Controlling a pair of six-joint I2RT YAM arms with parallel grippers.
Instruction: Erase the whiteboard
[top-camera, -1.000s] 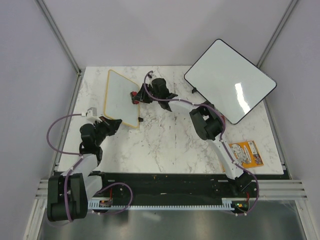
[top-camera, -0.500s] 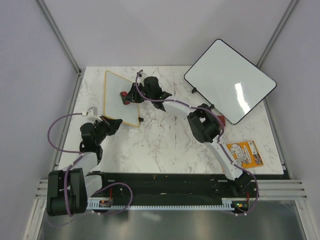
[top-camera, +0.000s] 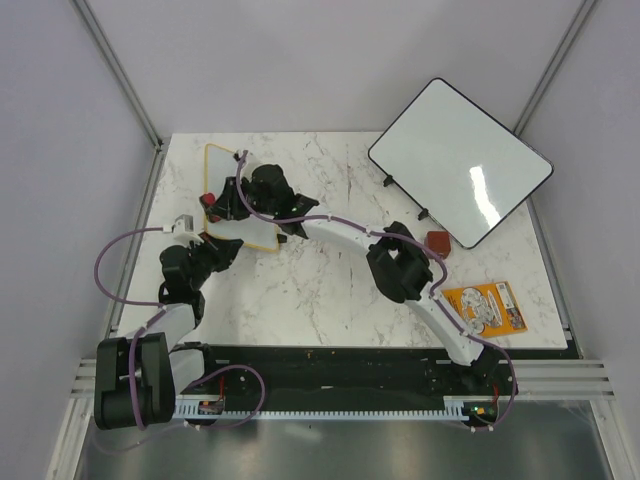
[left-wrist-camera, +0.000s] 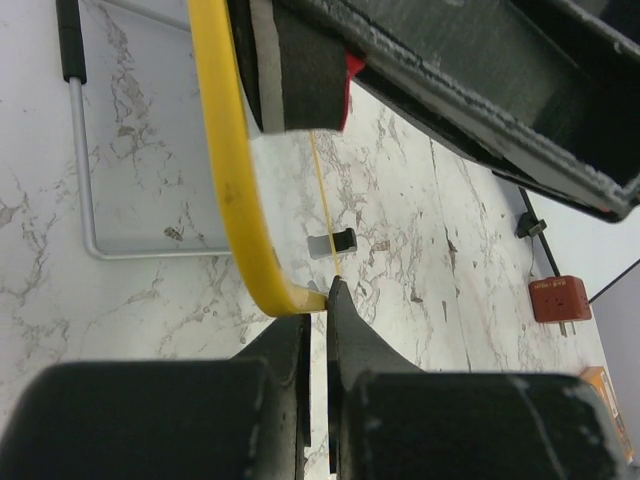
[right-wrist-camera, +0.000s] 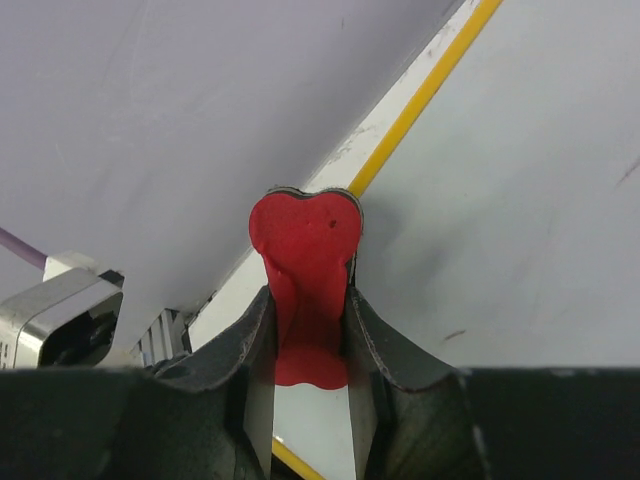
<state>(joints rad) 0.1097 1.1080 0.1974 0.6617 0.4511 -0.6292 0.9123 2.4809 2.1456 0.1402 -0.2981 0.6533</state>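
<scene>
The small yellow-framed whiteboard (top-camera: 256, 233) lies at the table's back left. Most of it is hidden under my right arm. My left gripper (top-camera: 224, 243) is shut on the board's near corner; in the left wrist view its jaws (left-wrist-camera: 322, 302) pinch the thin edge where the yellow frame (left-wrist-camera: 226, 150) curves round. My right gripper (top-camera: 214, 200) reaches across the board to its left edge and is shut on a red eraser (top-camera: 208, 198). The right wrist view shows the eraser (right-wrist-camera: 305, 235) squeezed between the fingers (right-wrist-camera: 308, 300), over the white surface (right-wrist-camera: 520, 200).
A larger black-framed whiteboard (top-camera: 460, 160) leans at the back right. A small red block (top-camera: 437, 242) lies below it, and an orange packet (top-camera: 485, 307) sits near the front right. A grey wire stand (left-wrist-camera: 85, 180) rests on the marble beneath the small board.
My right gripper has swept left with the eraser, from the board's right edge to its left edge. The left gripper has kept its hold on the corner.
</scene>
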